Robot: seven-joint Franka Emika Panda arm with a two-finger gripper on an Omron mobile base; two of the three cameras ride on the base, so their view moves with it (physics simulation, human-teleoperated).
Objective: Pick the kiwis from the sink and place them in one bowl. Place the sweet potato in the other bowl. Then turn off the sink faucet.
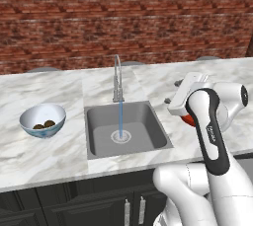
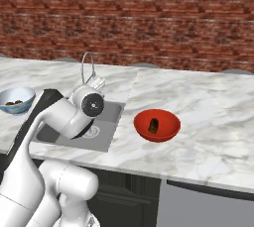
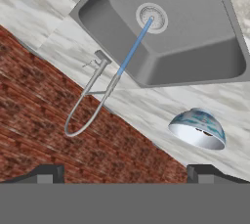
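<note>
On the dark cover of the arm's (image 1: 212, 136) forearm there was a line of small pale lettering, too small to read; no other writing showed.

The gripper (image 3: 125, 173) hung with its jaws standing wide apart and nothing between them. In the hand view its two dark fingertips (image 3: 49, 173) rose at the bottom corners, and all the task's things lay beyond them, apart from them. The tap (image 3: 93, 98) stood nearest to the line between the jaws, its curved spout seen against the brick wall (image 3: 58, 71). A thin blue stream of water (image 3: 134, 47) ran from the spout down to the round drain (image 3: 152, 17) of the sink (image 3: 195, 32), so the tap was running. The basin held no fruit.

The white and blue bowl (image 1: 43, 120) sat on the marble counter (image 1: 39, 156) to the left of the sink, with the two kiwis (image 1: 44, 125) lying side by side inside it. The red bowl (image 2: 157, 125) sat on the counter to the right of the sink, well apart from the other bowl, and the sweet potato (image 2: 154, 125) lay in its middle. In the left base view the hand was above the counter to the right of the sink, partly hiding the red bowl.
</note>
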